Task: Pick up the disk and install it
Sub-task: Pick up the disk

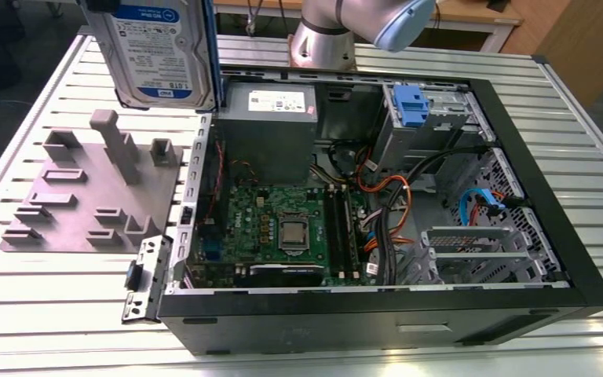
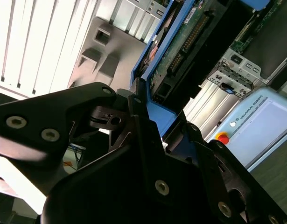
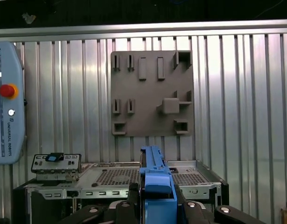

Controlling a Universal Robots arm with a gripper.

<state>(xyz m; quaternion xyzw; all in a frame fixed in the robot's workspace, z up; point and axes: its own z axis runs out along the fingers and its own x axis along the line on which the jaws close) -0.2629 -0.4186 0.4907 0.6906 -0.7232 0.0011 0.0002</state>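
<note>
the disk is up in the air, standing on edge over the grey fixture plate, at the exterior view's left of the open PC case; in the first wrist view the gripper looks clamped on its blue carrier frame from 2 sides; the contact itself is partly hidden

One disk, one open computer case, one grey fixture plate, one teach pendant

disk | silver-grey drive, white-and-blue label, blue carrier frame | upright, label toward exterior view | aloft at exterior view's upper left, clamped in gripper
</note>
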